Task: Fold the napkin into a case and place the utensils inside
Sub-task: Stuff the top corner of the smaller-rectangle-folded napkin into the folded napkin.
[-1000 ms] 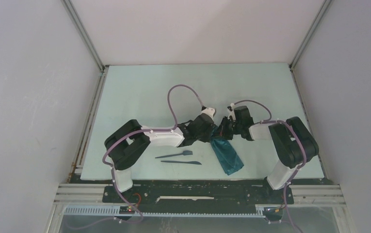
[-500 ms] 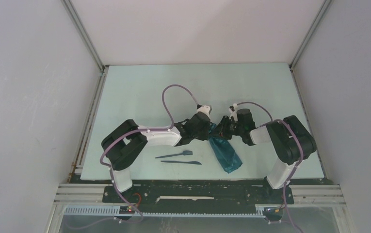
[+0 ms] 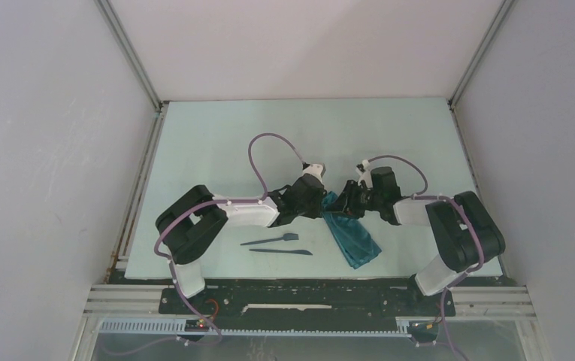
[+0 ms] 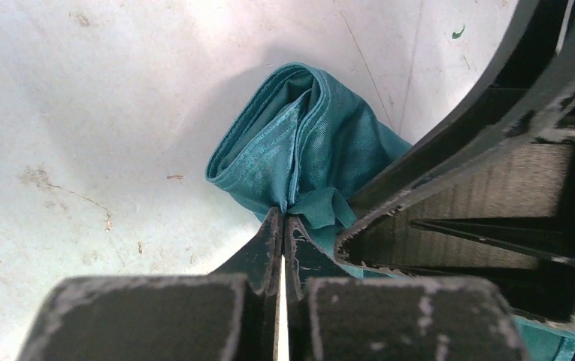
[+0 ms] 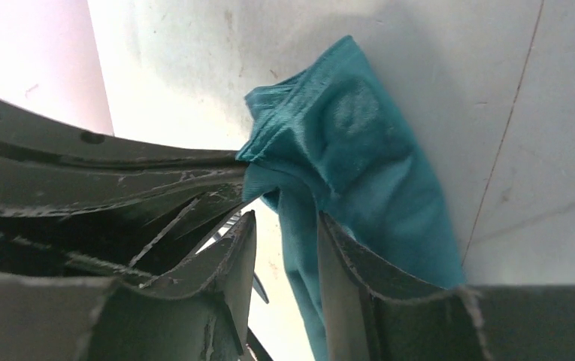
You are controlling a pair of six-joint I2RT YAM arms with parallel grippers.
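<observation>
The napkin [image 3: 353, 237] is a narrow folded teal strip, its far end lifted between both grippers and its near end lying on the table. My left gripper [image 3: 328, 201] is shut on a bunched edge of the napkin [image 4: 307, 143], the fingertips pinching the cloth at the left gripper [image 4: 282, 216]. My right gripper [image 3: 344, 201] faces it from the right with its jaws open. A fold of the napkin [image 5: 359, 150] hangs loosely between them at the right gripper [image 5: 288, 226], against the right finger only. The utensils, a fork [image 3: 270, 240] and a knife [image 3: 281, 252], lie side by side left of the strip.
The pale green table [image 3: 216, 150] is walled by white panels at the back and sides. Purple cables loop above both wrists. A finger of the right gripper [image 4: 494, 150] crowds the left wrist view, and the left gripper's fingers [image 5: 119, 173] crowd the right wrist view.
My right gripper has opened and let go of the napkin's end. The left gripper stays shut on the cloth. The right arm's elbow has swung outward to the right.
</observation>
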